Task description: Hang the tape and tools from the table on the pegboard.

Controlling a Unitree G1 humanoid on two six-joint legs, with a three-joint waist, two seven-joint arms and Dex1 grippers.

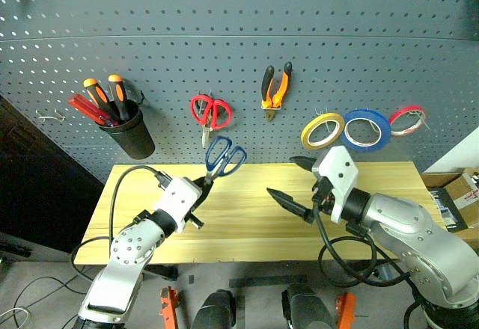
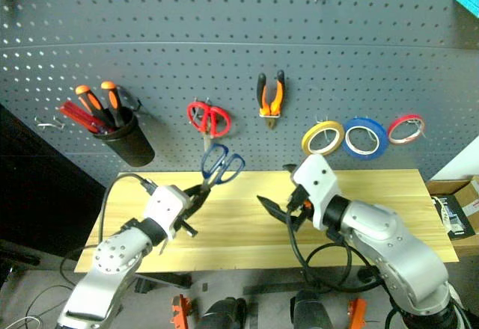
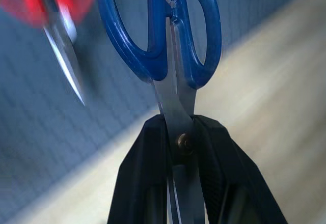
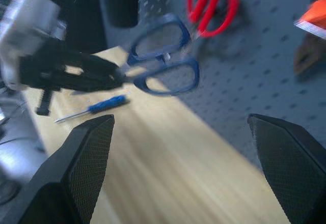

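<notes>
From my head, the black cup (image 1: pixel 133 136) on the pegboard (image 1: pixel 224 22) is holding orange and red screwdrivers (image 1: pixel 101 101). My left pincer (image 1: pixel 205 185) is clamping blue-handled scissors (image 1: pixel 223 157) above the table (image 1: pixel 247 224). My right pincer (image 1: pixel 296 187) is gaping empty. Its wrist view is showing the small screwdriver (image 4: pixel 94 108) lying on the planks.
</notes>
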